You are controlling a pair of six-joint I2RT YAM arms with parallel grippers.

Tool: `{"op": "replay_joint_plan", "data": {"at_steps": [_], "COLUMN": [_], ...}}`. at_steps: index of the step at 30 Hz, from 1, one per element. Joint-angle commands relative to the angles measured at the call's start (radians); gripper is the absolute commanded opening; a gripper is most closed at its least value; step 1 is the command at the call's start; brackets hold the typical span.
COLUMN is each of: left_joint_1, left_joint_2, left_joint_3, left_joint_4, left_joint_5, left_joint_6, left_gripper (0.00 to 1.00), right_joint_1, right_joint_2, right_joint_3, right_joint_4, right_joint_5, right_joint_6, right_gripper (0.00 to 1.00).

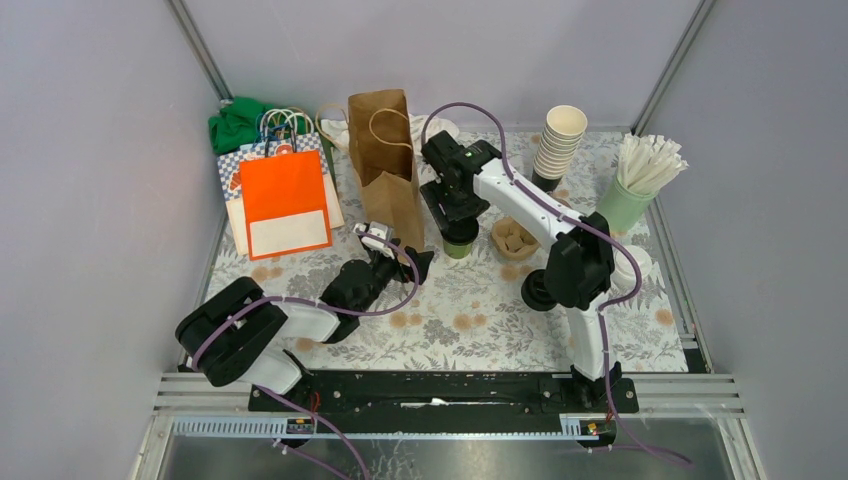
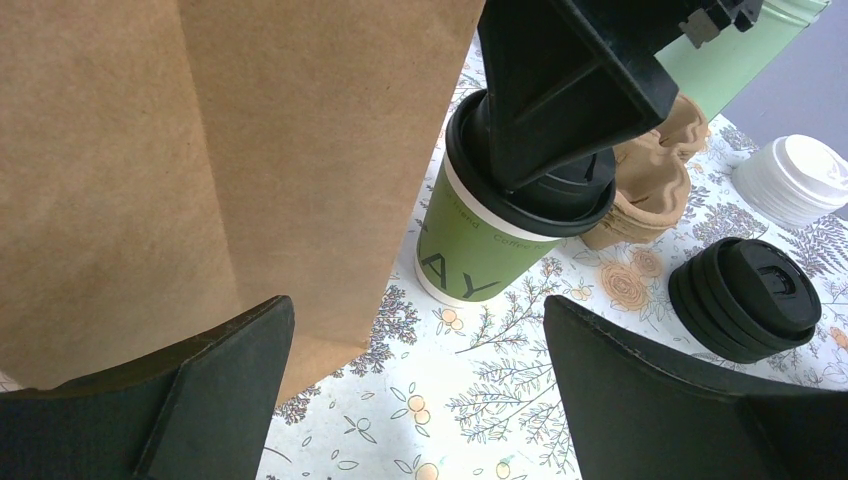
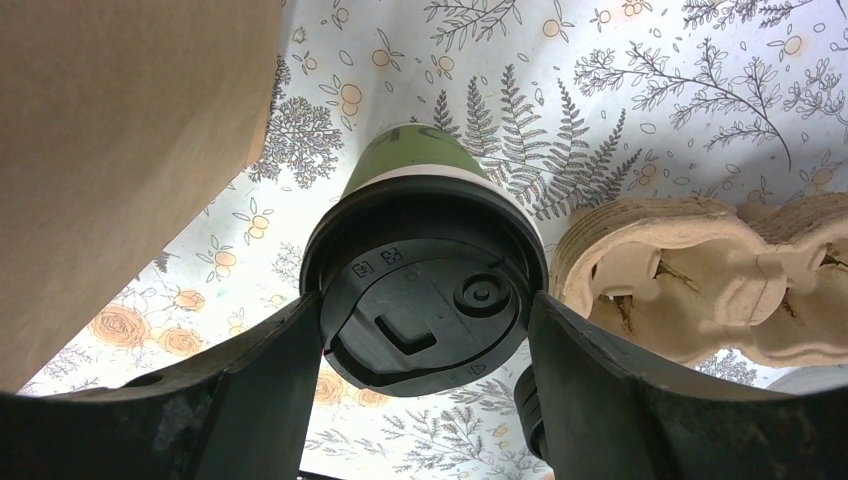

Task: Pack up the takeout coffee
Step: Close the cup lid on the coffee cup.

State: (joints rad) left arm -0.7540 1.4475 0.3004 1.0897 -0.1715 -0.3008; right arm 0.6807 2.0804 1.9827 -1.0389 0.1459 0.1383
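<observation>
Top view
- Brown paper bag (image 1: 385, 165): stands upright on the flowered table (image 1: 450, 320).
- Green cup (image 1: 459, 243): on the table just right of the bag's base, black lid on.
- Right gripper (image 1: 455, 215): directly over the cup, just right of the bag.
- Left gripper (image 1: 415, 262): low at the bag's near right corner, jaws wide, holding nothing.
- Cup carrier (image 1: 515, 239): right of the bag, beyond the cup.

Left wrist view
- Green cup (image 2: 480, 255): close beside the bag (image 2: 200, 150), without touching it.
- Right gripper (image 2: 560, 100): sits down on the cup's lid.
- Stack of black lids (image 2: 745, 298): well right of the bag, past the cup.

Right wrist view
- Black lid (image 3: 425, 300): both fingers (image 3: 270, 370) press its sides, so the jaws hold the cup by its lid.
- Bag (image 3: 120, 130): fills the left side, the cup just right of it.
</observation>
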Motion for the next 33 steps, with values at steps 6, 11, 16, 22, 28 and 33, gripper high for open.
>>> {"op": "replay_joint_plan", "data": {"at_steps": [6, 11, 16, 22, 28, 33], "left_joint_1": [0.007, 0.007, 0.007, 0.007, 0.008, 0.008], "left_joint_2": [-0.031, -0.024, -0.019, -0.012, -0.015, -0.014], "left_joint_3": [0.0, 0.002, 0.0, -0.004, -0.01, -0.013], "left_joint_4": [0.015, 0.017, 0.021, 0.03, 0.031, 0.031], "left_joint_5": [0.012, 0.023, 0.032, 0.043, 0.046, 0.046], "left_joint_6": [-0.006, -0.009, -0.012, -0.02, -0.021, -0.022], "left_gripper": [0.99, 0.99, 0.99, 0.99, 0.99, 0.99], "right_joint_1": [0.01, 0.01, 0.01, 0.01, 0.01, 0.008], "right_joint_2": [0.049, 0.046, 0.02, 0.017, 0.015, 0.0], "right_joint_3": [0.02, -0.013, -0.097, -0.148, -0.204, -0.256], "right_joint_4": [-0.003, 0.004, 0.035, 0.054, 0.079, 0.095], "right_joint_5": [-0.017, -0.071, -0.119, -0.141, -0.17, -0.176], "right_joint_6": [-0.031, -0.036, -0.034, -0.033, -0.034, -0.035], "right_gripper": [0.61, 0.62, 0.62, 0.61, 0.62, 0.61]}}
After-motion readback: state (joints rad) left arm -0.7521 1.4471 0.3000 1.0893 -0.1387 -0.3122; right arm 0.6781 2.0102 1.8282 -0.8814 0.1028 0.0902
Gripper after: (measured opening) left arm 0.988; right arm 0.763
